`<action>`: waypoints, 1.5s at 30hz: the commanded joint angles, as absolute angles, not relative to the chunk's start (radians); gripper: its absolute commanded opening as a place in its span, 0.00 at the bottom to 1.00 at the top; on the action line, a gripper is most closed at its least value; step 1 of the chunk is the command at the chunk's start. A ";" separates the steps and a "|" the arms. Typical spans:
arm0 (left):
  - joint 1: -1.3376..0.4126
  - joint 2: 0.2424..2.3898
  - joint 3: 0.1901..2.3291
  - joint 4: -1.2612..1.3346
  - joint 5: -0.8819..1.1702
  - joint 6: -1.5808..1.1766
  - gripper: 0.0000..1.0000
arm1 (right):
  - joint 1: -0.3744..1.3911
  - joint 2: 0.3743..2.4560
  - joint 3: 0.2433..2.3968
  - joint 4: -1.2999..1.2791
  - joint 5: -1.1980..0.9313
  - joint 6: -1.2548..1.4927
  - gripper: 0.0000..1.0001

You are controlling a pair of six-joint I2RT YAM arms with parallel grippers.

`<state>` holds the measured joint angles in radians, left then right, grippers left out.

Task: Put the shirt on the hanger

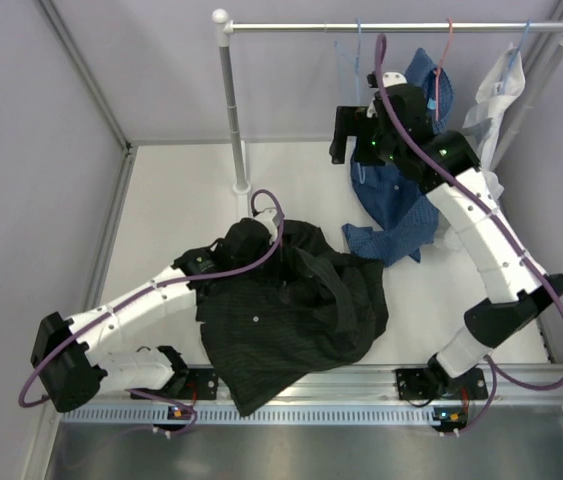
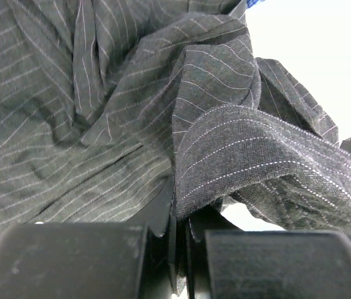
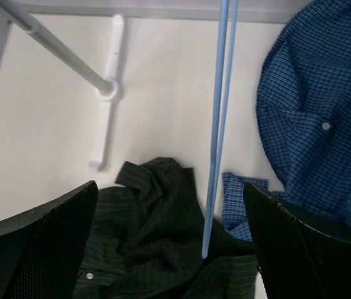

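Grips a fold of the shirt in the left gripper's clamped jaws, the cloth heaped on the tabletop. Holds the right gripper's jaws wide apart, the hanger dangling between them, touching neither.

Pale lilac walls enclose a white tabletop bearing a metal clothes rail (white end caps).

Black shirt one, other garments two, hangers three.
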<state>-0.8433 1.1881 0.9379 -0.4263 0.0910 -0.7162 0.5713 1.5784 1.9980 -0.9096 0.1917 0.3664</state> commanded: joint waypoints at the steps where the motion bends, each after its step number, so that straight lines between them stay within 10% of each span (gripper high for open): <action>1: -0.842 1.150 0.930 -0.445 0.121 -0.732 0.00 | 0.532 1.623 2.066 -0.960 0.218 0.269 0.94; 15: -0.842 1.190 0.940 -0.445 0.195 -0.703 0.00 | 0.474 1.713 2.121 -0.957 0.183 0.147 0.17; 28: -0.842 1.209 0.956 -0.445 0.216 -0.706 0.00 | 0.453 1.756 2.152 -0.948 0.175 0.109 0.20; 34: -0.842 1.201 0.959 -0.445 0.215 -0.706 0.00 | 0.451 1.766 2.180 -0.946 0.184 0.117 0.01; 45: -0.842 1.203 0.982 -0.446 0.206 -0.724 0.00 | 0.442 1.658 2.189 -0.856 0.184 0.199 0.00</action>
